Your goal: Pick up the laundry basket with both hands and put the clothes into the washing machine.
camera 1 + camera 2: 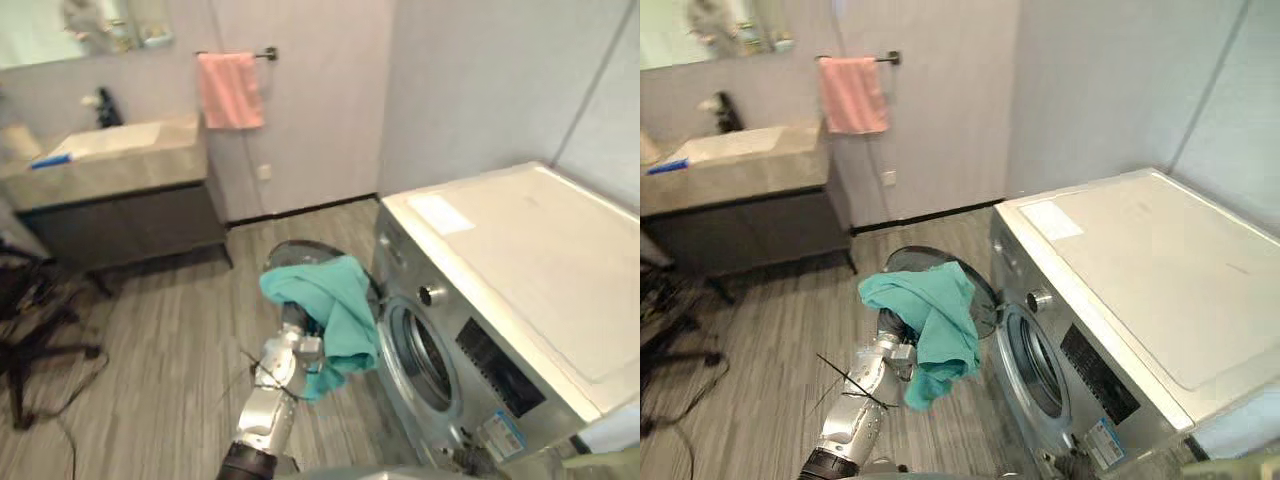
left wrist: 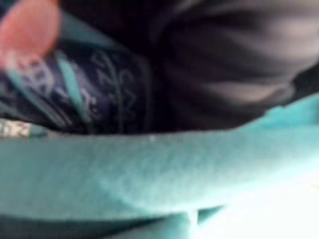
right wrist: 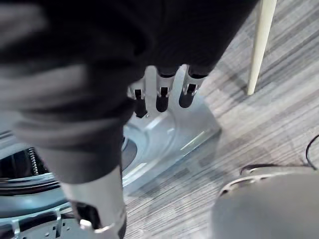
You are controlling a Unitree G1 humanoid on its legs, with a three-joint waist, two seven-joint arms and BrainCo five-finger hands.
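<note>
A teal garment [image 1: 335, 300] hangs over my left hand [image 1: 293, 322], which is raised just left of the washing machine's round opening [image 1: 422, 352]. The cloth covers the fingers. Close up in the left wrist view, the teal cloth [image 2: 149, 174] lies against a dark printed fabric [image 2: 104, 94]. The silver washing machine [image 1: 520, 260] stands at the right, its door [image 1: 292, 250] swung open behind the garment. My right hand [image 3: 162, 92] hangs low by the machine's lower front panel [image 3: 164, 139], fingers relaxed and holding nothing.
A grey vanity with a sink [image 1: 110, 160] stands at the back left, and a pink towel [image 1: 230, 90] hangs on the wall rail. A black chair base [image 1: 40, 340] sits on the wood floor at the left. A pale post [image 3: 261, 45] rises near my right hand.
</note>
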